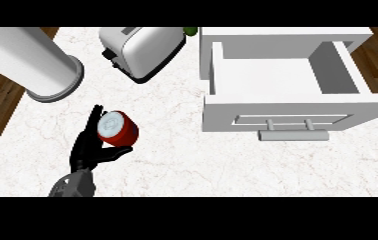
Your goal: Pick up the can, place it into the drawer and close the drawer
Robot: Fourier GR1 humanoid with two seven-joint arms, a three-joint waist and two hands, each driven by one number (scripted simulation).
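On the counter (170, 149), lower left of the head view: left hand (90, 149) is open around the can (117, 129). Fingers run up the can's left side, thumb curls under its lower right edge, so the can is between them, not yet pinched. Can is red with a pale grey lid, tilted so the lid faces up and left. Can't tell whether it is lifted or resting on the counter; the steep view hides any gap. Grey forearm (72, 185) enters from the bottom edge, just below the hand.

Drawer (284, 91) sits at right, pulled open, well apart from the can. It's white with a bare white floor, and a grey bar handle (294, 134) on the front panel faces the lower edge. Drawer's housing runs along the top right.

Upper middle: a silver toaster (144, 51) with a black base, lying at an angle, between the drawer and a large white cylinder (40, 66) at upper left. Cylinder has a flared grey rim and partly overhangs the counter's left edge. A small green thing (191, 31) peeks out between the toaster and the drawer housing; too little shows to name it.

Counter is white marble with faint veins. Brown wood floor (9, 101) shows beyond the left edge.
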